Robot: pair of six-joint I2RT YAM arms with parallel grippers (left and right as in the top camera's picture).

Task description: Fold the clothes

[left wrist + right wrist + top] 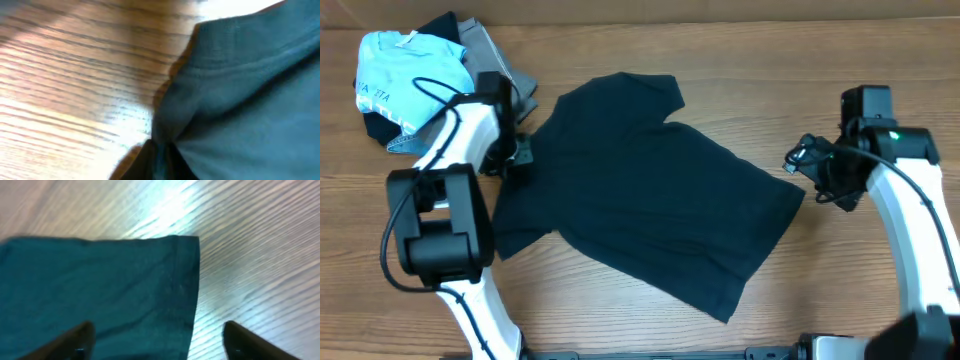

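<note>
The black T-shirt (650, 190) lies spread flat and slanted across the middle of the wooden table, its hem toward the lower right. My left gripper (520, 152) is at the shirt's left edge by the sleeve; in the left wrist view its jaws (161, 162) are pinched on a pulled-up fold of the dark fabric (240, 100). My right gripper (802, 158) hovers at the shirt's right corner. In the right wrist view its fingers (159, 339) are wide open, straddling the shirt's corner edge (125, 285), holding nothing.
A pile of other clothes sits at the back left: a light-blue shirt with white lettering (405, 80) and a grey garment (490, 50). Bare wood table (840, 280) surrounds the shirt on the right and front.
</note>
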